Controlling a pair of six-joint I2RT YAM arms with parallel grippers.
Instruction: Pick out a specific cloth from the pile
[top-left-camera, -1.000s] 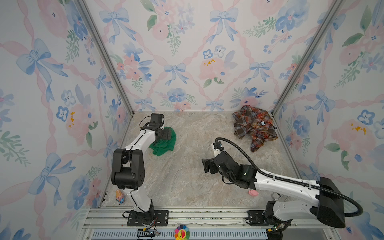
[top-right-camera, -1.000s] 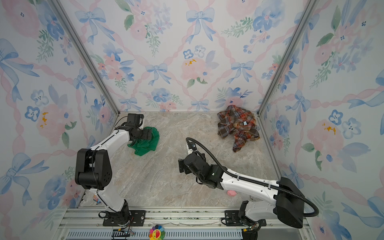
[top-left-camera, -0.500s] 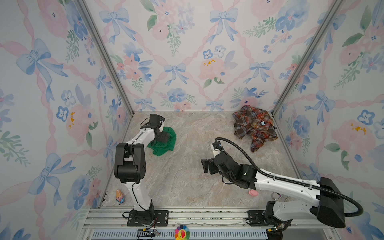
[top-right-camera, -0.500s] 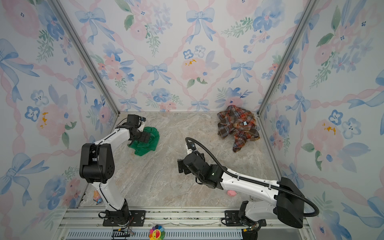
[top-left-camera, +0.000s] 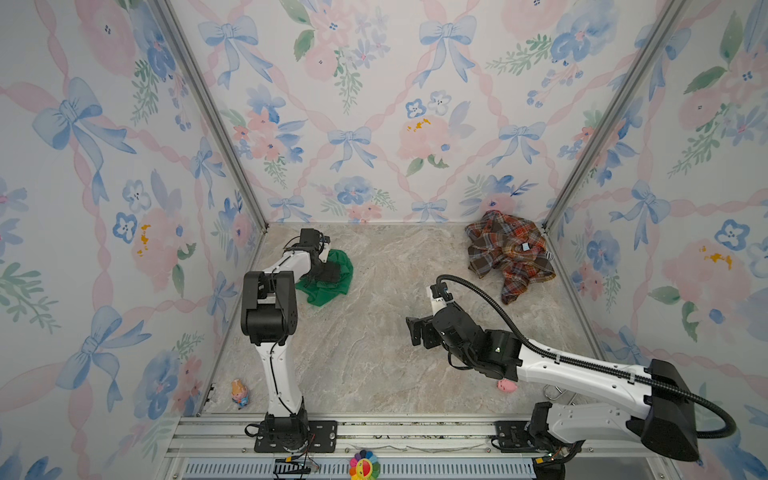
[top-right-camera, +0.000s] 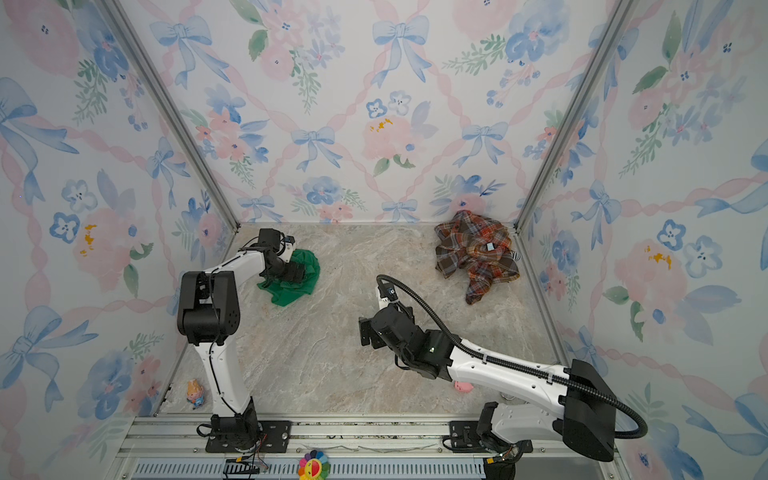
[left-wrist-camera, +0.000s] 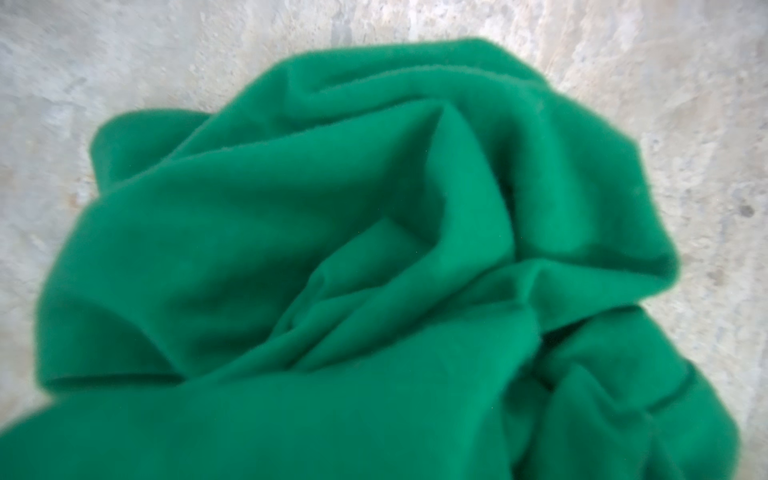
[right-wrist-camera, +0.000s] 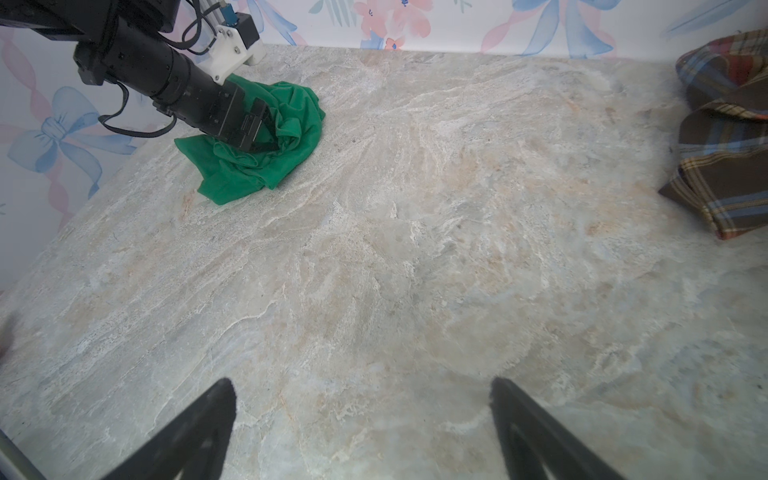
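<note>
The cloth (top-left-camera: 328, 291) (top-right-camera: 291, 293) is a plain green garment crumpled on the marble floor at the back left, apart from the pile. It fills the left wrist view (left-wrist-camera: 374, 249), where no fingers show. My left gripper (top-left-camera: 332, 272) (top-right-camera: 301, 272) (right-wrist-camera: 266, 129) is pressed down into its top folds, jaws apart with bunched green fabric between them. The pile (top-left-camera: 509, 257) (top-right-camera: 478, 253) (right-wrist-camera: 731, 137), mostly an orange-brown plaid shirt, lies in the back right corner with a striped scrap (top-left-camera: 548, 255) at its edge. My right gripper (top-left-camera: 415, 332) (top-right-camera: 365, 332) (right-wrist-camera: 361, 415) hangs open and empty over bare floor mid-table.
Flowered walls close in the floor on three sides, and the cloth sits near the left wall. A small figurine (top-left-camera: 240, 392) stands at the front left edge. A pink toy (top-left-camera: 507, 385) lies under the right arm near the front rail.
The left arm's elbow has swung in toward the middle while its gripper stayed on the green cloth, sinking a little into the folds. The right arm has barely moved.
</note>
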